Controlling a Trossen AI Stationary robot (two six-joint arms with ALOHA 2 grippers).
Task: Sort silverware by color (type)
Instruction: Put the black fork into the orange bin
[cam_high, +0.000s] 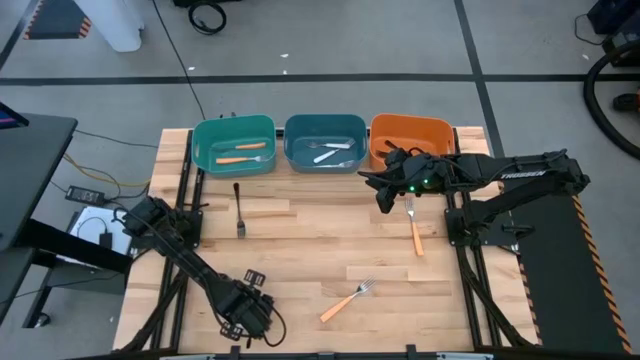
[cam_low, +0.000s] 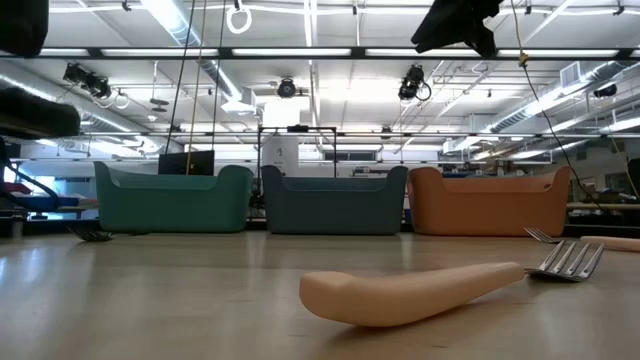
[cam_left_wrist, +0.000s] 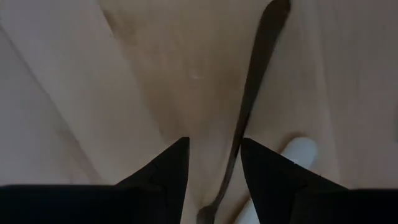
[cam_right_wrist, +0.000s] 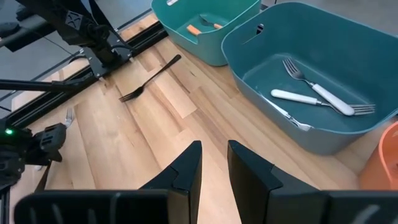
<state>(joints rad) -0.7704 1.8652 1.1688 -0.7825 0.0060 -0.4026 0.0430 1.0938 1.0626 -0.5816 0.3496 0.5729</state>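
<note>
Forks lie flat on the table: a black fork (cam_high: 239, 210) (cam_right_wrist: 149, 78), one orange-handled fork (cam_high: 413, 228) just near of my right gripper, another orange-handled fork (cam_high: 345, 300) (cam_low: 400, 295), and a white-handled fork under my left gripper. My right gripper (cam_high: 383, 193) (cam_right_wrist: 214, 149) hovers in front of the orange bin (cam_high: 410, 140), narrowly open and empty. My left gripper (cam_high: 245, 318) (cam_left_wrist: 214, 146) is low at the table's near edge, open. Its fingers stand on either side of a slim dark handle (cam_left_wrist: 249, 93), with a white handle (cam_left_wrist: 298, 154) beside it. My left gripper comes from above, with its fingers along the slim dark handle (cam_left_wrist: 235, 155), which lies on the wood. The handle runs close past one finger (cam_left_wrist: 267, 174). I cannot tell whether the fingers touch it.
Three bins line the far edge. The green bin (cam_high: 233, 143) holds an orange-handled fork (cam_high: 243, 158). The blue bin (cam_high: 325, 140) (cam_right_wrist: 311, 43) holds white-handled and silver forks (cam_right_wrist: 314, 96). Black frame rails (cam_right_wrist: 106, 46) run along the table's left and right sides. Bare wood lies mid-table.
</note>
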